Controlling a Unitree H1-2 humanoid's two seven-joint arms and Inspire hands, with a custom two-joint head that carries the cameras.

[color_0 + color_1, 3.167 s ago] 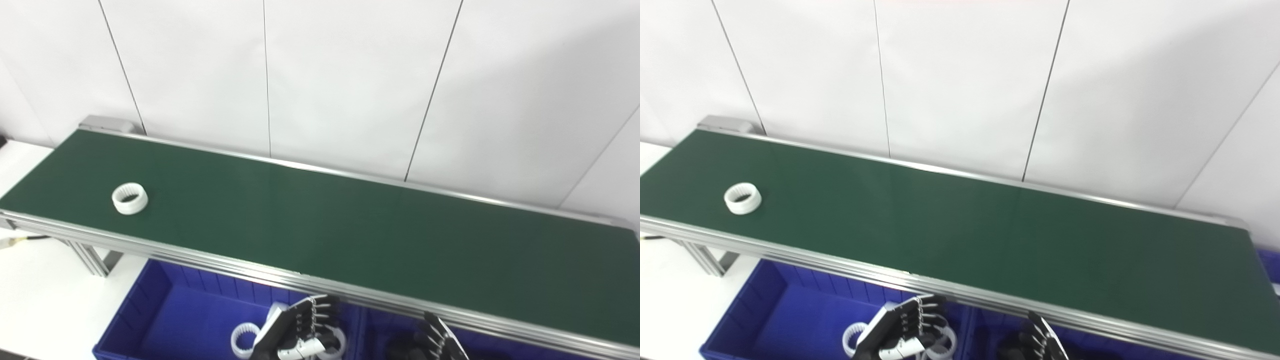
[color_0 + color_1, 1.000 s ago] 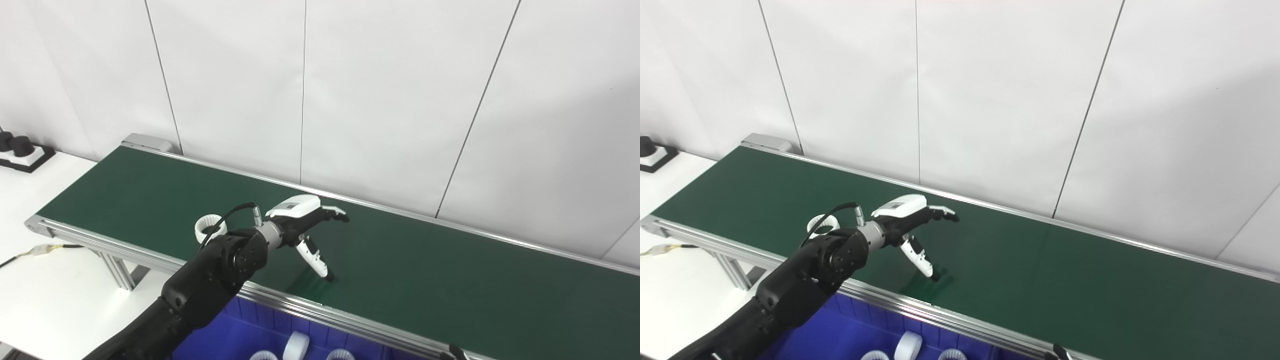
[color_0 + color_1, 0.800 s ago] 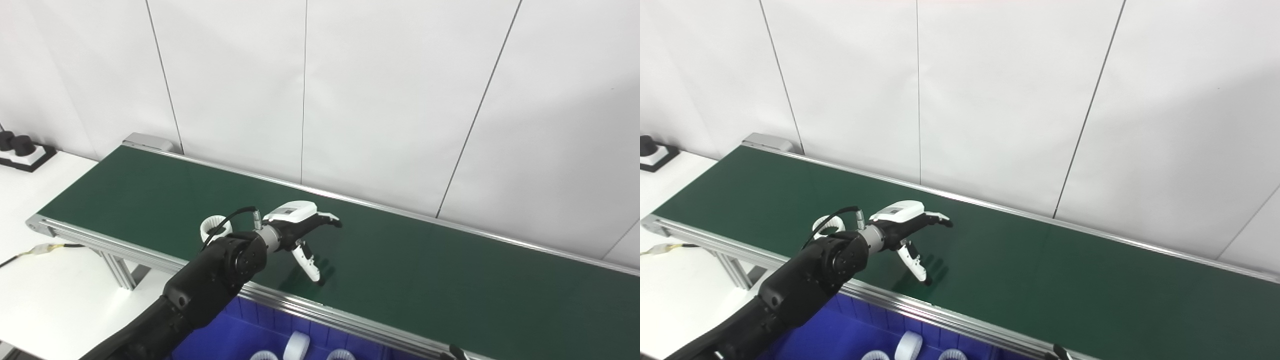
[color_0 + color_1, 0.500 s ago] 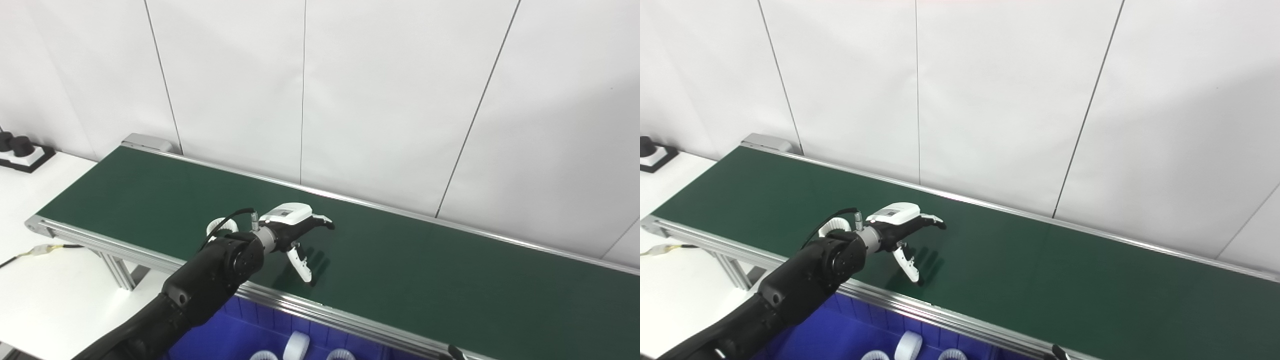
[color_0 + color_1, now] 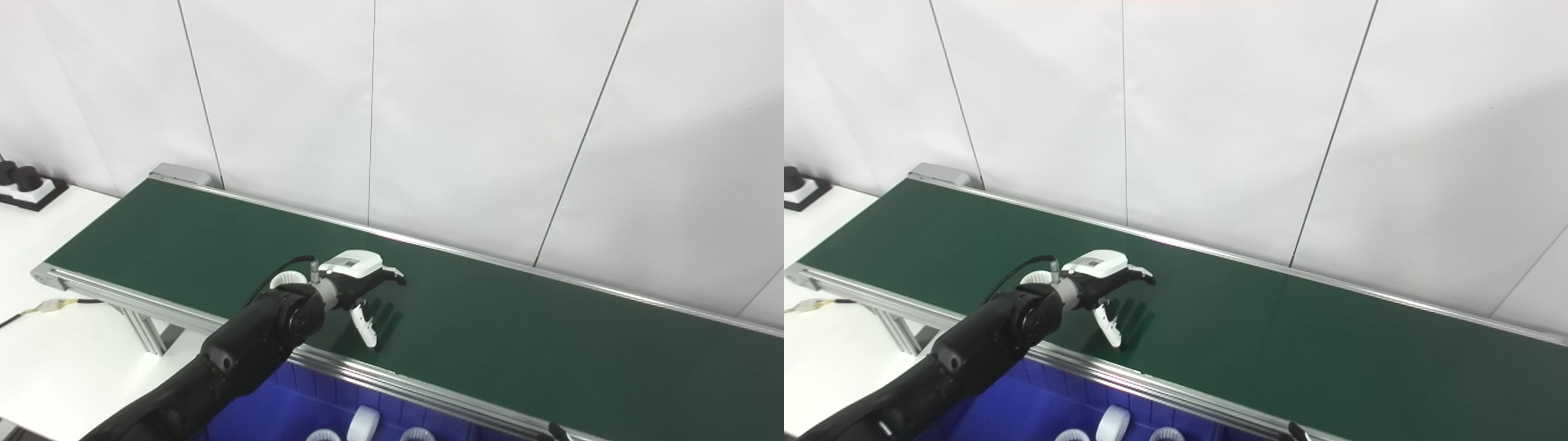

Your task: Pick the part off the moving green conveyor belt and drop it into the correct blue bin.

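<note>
The white ring part (image 5: 286, 280) rides closer behind the left hand (image 5: 361, 288), whose fingers (image 5: 365, 320) wait spread wide, empty, on the green belt (image 5: 520, 331); a grasp looks imminent.

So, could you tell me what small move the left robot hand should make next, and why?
Probably hold position, then close once the white ring part slides in. The left robot hand sits open over the green conveyor belt, thumb low, and the ring is mostly hidden behind its wrist, not yet between the fingers.
</note>
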